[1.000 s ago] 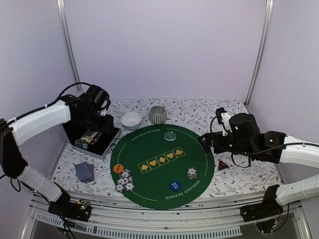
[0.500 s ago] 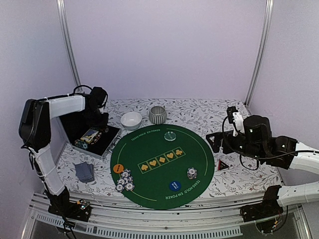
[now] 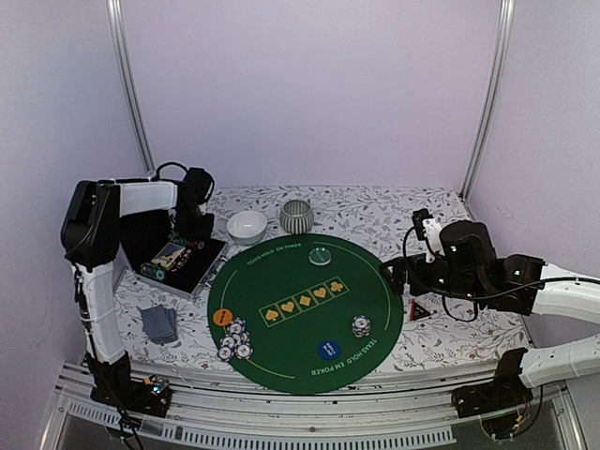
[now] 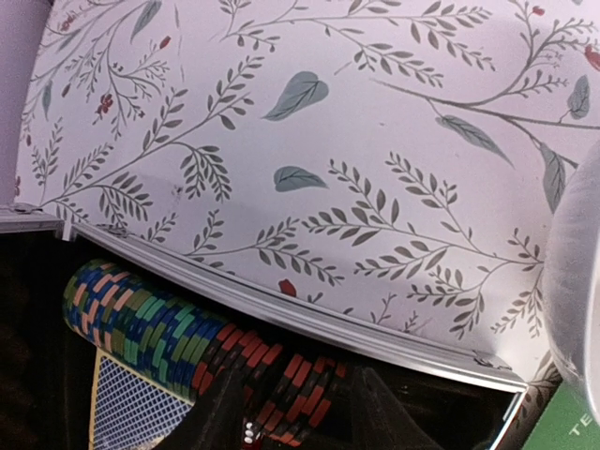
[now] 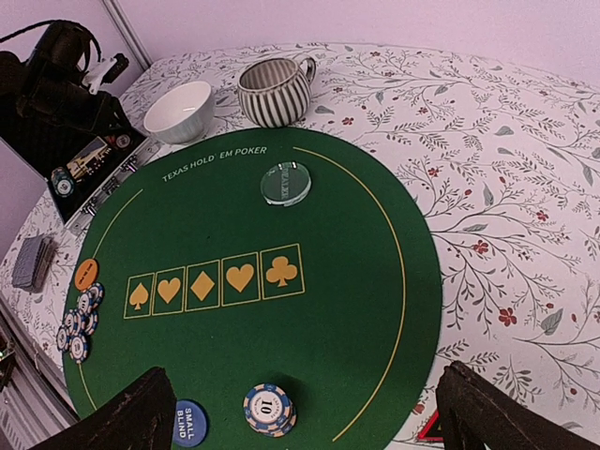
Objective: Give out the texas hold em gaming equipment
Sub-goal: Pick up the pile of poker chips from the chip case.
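Partly done — chip pile (image 3: 234,340), chip stack (image 3: 361,326), orange disc (image 3: 221,317), blue disc (image 3: 327,351), green disc (image 3: 321,255) on mat (image 3: 281,361); cards (image 3: 158,323) off mat, lower left; chip row (image 4: 187,328) unserved in case (image 3: 192,272), upper left; left gripper (image 4: 295,417) astride row — cannot tell if gripping; right gripper (image 5: 305,394) wide, empty

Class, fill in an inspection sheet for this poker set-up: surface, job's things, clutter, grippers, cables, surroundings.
Surface: floral tablecloth with a round green mat laid on it.
Job's things: on the mat, chip stack, chip cluster, orange disc, blue disc, pale green disc; off it, card deck at left and triangle at right; chip rows in the black case.
Clutter: white bowl and striped bowl behind the mat.
Grippers: left gripper low in the case, fingers beside red-black chips, grip unclear; right gripper wide open, empty, near the mat's right edge.
Cables: black cable loops on both arms.
Surroundings: lilac walls, metal posts.
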### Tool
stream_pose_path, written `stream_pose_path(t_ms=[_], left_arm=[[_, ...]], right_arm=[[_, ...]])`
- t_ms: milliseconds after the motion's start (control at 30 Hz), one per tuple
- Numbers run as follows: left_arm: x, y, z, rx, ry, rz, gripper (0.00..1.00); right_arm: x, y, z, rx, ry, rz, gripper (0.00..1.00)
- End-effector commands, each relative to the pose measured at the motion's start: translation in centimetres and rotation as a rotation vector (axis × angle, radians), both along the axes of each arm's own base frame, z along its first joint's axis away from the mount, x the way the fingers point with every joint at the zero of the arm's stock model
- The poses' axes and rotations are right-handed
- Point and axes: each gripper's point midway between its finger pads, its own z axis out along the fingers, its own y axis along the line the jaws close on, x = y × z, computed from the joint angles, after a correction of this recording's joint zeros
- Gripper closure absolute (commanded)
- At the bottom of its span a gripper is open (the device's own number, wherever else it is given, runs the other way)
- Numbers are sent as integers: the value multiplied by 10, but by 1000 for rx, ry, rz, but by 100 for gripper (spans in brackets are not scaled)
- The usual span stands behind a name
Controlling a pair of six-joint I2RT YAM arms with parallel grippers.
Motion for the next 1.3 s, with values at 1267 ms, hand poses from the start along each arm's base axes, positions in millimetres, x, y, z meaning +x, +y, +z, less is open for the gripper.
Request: stream_pose_path(t_ms=[1267], left_arm=[[-25,-12,1,14,16,-39,61]], right_arm=[[0,18,-10,-18,44,68,1]])
